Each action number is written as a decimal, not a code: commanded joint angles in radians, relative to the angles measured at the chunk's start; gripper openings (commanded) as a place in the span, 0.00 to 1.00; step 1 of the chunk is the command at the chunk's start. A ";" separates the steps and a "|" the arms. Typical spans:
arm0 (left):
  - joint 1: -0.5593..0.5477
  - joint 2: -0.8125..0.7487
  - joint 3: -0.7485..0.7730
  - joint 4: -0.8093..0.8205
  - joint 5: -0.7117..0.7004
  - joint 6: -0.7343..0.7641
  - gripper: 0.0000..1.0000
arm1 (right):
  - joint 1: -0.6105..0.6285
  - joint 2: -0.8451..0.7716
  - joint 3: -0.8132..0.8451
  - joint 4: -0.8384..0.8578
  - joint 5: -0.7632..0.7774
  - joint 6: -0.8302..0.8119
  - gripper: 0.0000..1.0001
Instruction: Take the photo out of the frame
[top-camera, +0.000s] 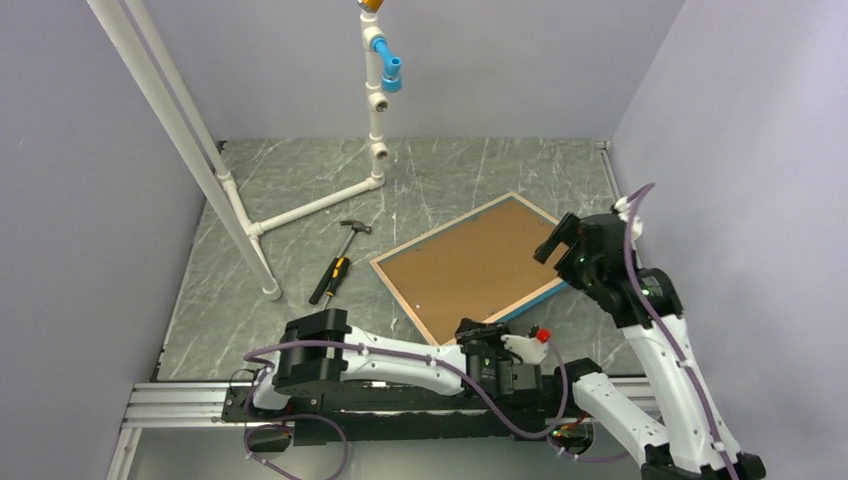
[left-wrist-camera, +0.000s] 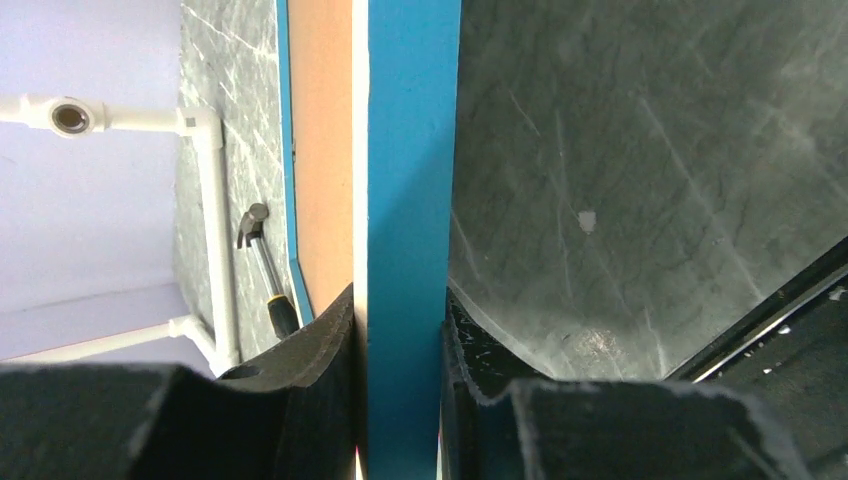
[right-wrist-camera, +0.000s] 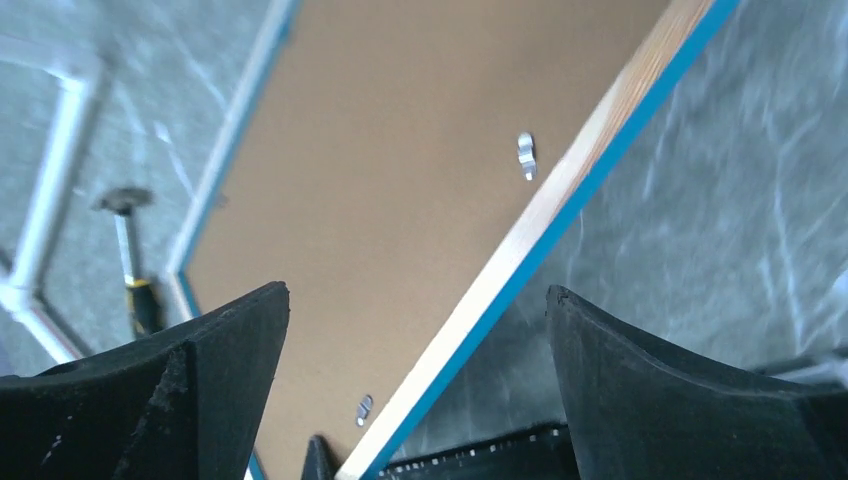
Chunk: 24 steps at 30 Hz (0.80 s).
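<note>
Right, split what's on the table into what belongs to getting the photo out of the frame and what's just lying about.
Job: frame, lying back up; left gripper, clamped on its blue edge; right gripper, open above it. The photo itself doesn't show.
Lying about: hammer; white pipe stand.

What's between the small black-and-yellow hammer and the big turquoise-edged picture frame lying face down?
Nothing. The top view shows only bare grey marbled tabletop between the hammer and the frame.
</note>
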 joint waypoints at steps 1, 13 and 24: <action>0.032 -0.142 0.156 -0.108 0.063 -0.065 0.00 | 0.000 -0.040 0.211 -0.016 0.113 -0.188 1.00; 0.144 -0.262 0.397 -0.213 0.274 0.017 0.00 | 0.001 -0.039 0.541 -0.090 0.146 -0.258 0.99; 0.365 -0.456 0.270 -0.083 0.544 -0.049 0.00 | 0.001 -0.096 0.452 -0.071 0.144 -0.254 0.99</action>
